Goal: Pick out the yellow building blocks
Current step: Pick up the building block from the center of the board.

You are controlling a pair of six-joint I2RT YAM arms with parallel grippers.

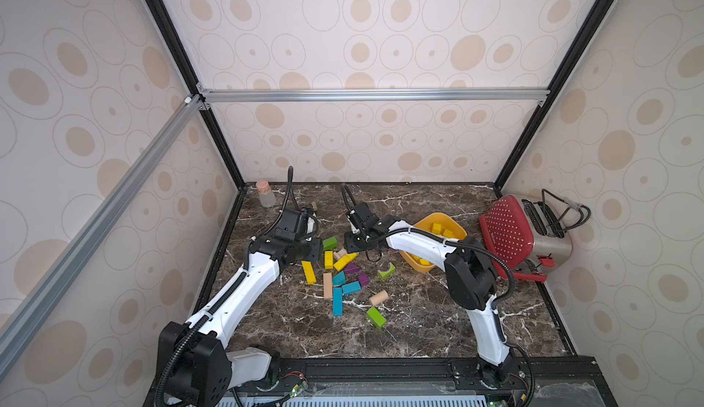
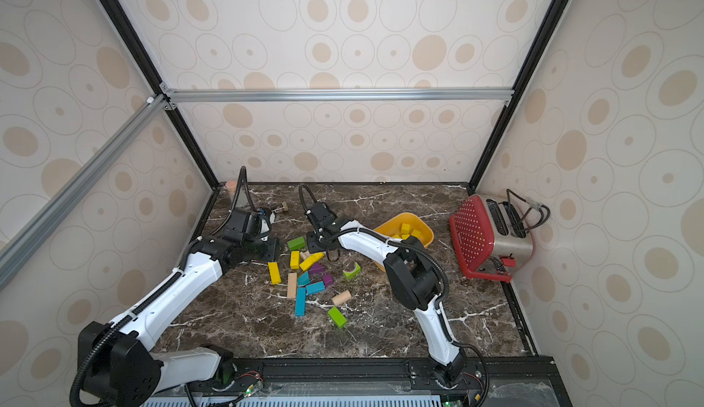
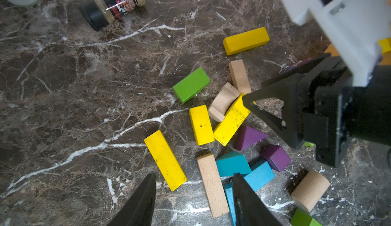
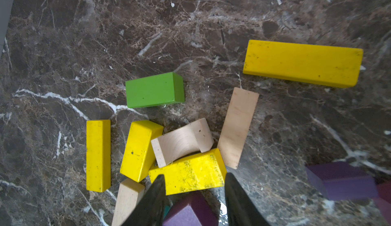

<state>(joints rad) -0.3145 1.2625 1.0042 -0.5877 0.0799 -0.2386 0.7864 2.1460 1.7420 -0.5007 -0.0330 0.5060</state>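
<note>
I'm at the grasp step for one more piece. My right end effector (image 4: pixel 193 178) hangs over the heap with its fingers partly apart, straddling the tilted yellow bar (image 4: pixel 188 172), which leans on a bare-wood arch block (image 4: pixel 182 142). One fingertip lies over the bar's end, but I judge that nothing is clamped yet. My left end effector (image 3: pixel 194 175) is likewise partly open and empty, with a long yellow bar (image 3: pixel 165 160) just ahead of its fingertips.

Two more of the yellow building blocks (image 1: pixel 308 271) lie on the table (image 4: pixel 63 45): a short one (image 4: pixel 140 149) just beside the tilted bar, and another bar (image 4: pixel 302 63) well ahead of my right fingers.

Next I should close squarely across the tilted bar's narrow sides and lift straight up, since the arch and a purple wedge (image 3: pixel 248 137) crowd it.

Behind my right end effector, under its forearm, the orange bowl (image 1: pixel 426 221) already holds several yellow pieces (image 1: pixel 437 228). The arm hides part of it.
</note>
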